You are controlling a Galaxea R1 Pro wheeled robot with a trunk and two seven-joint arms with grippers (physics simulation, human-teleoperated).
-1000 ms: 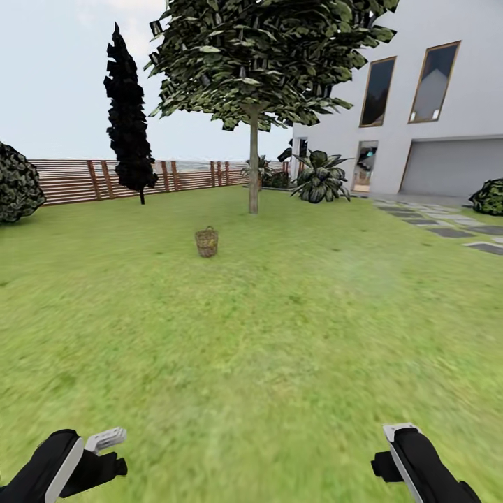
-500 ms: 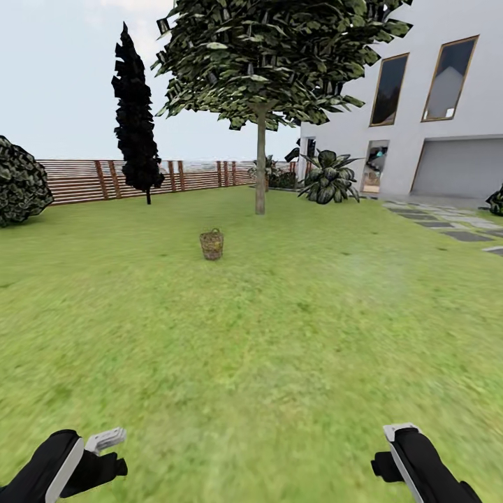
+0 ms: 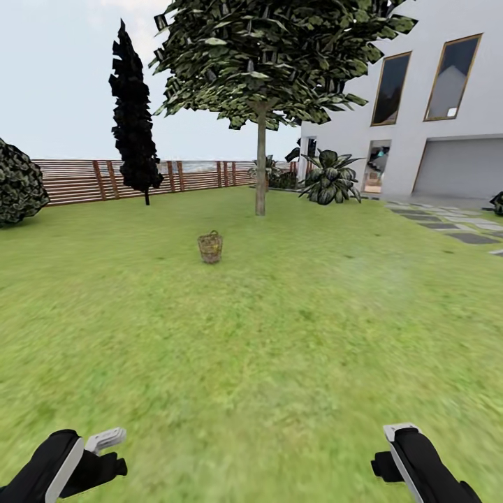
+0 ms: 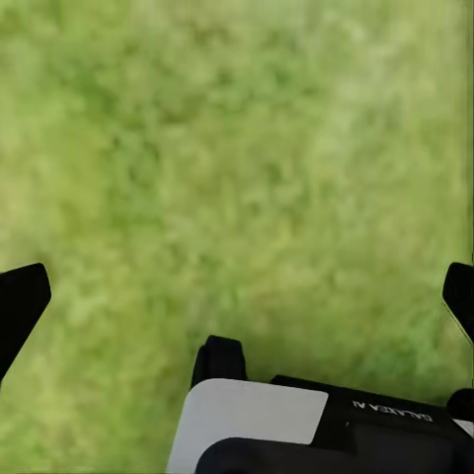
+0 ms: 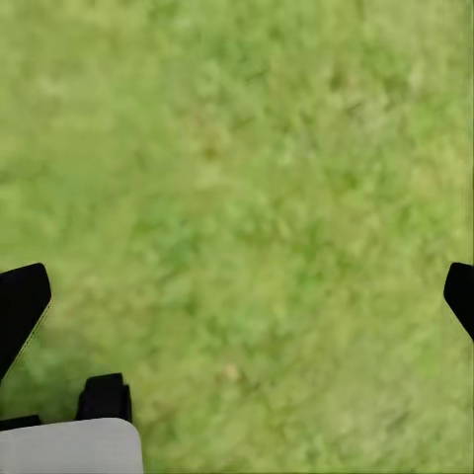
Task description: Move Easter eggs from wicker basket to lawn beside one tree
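Low over the lawn [image 3: 279, 335], the left tool [image 4: 237, 296] and right tool [image 5: 237, 296] hang spread wide, empty. Well ahead stands the basket [image 3: 210, 247], near the tree [image 3: 260, 175]; the eggs are too small to make out. Eggs likely light, smooth and rollable, so pinch across the middle.

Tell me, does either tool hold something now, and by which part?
Nothing is held. In both wrist views the fingers stand wide apart over bare lawn; the wicker basket stands far ahead.

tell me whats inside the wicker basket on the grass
The wicker basket is far off on the lawn. A faint yellowish tint shows through its weave, but its contents cannot be made out.
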